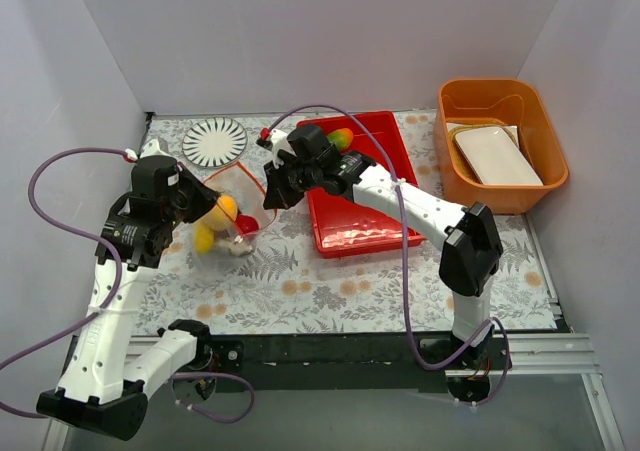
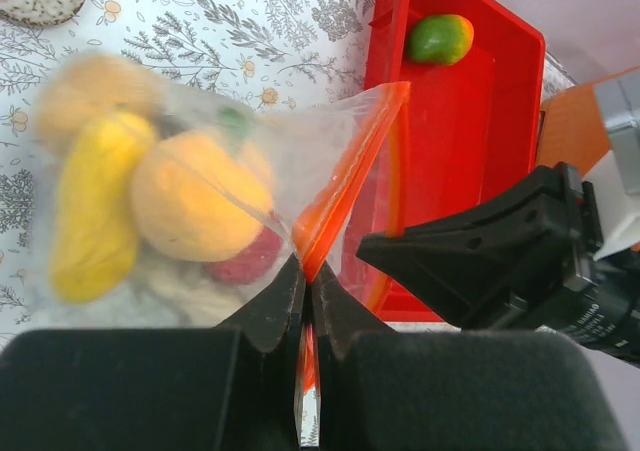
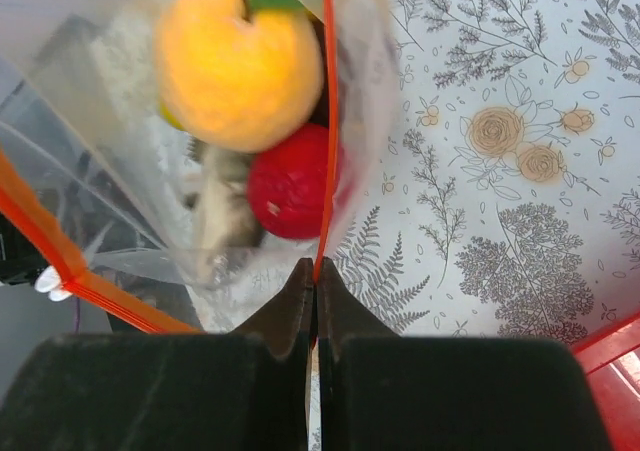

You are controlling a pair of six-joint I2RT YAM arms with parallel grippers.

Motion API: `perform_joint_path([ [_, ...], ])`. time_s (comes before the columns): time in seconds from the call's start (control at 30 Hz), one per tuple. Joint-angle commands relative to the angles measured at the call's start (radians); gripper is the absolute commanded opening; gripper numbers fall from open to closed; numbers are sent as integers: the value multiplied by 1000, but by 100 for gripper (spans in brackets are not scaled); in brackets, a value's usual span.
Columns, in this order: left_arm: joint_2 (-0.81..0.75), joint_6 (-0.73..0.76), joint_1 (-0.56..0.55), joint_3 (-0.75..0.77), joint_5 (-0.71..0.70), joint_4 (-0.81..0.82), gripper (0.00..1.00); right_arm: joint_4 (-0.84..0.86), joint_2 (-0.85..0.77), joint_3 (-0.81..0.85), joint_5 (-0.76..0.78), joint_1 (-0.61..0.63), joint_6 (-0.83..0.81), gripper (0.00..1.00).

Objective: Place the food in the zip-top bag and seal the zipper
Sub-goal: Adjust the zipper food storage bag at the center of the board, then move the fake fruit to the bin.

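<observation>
Pinching the zipper (image 2: 347, 181) from two sides, the left gripper (image 2: 305, 271) and right gripper (image 3: 315, 269) both clamp shut on it, with the fruit-filled zip-top bag (image 1: 232, 216) just left of the red tray (image 1: 352, 227), where the green-red mango (image 1: 341, 138) lies at the far end.

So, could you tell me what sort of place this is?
Probably a lab robot test cell, not a kitchen: plain white panels box in a floral-clothed table, the left arm and right arm are bolted at its near edge, and the zip-top bag holds toy-looking food.
</observation>
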Motion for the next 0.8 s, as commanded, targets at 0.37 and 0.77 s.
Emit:
perform_joint_path([
  [0.37,18,16,-1,-197,92,168,0,242,-124,-213,16,-107,65,98],
  [0.77,9,16,0,-231,195,237,0,208,-159,-254,201,-355,150,98],
])
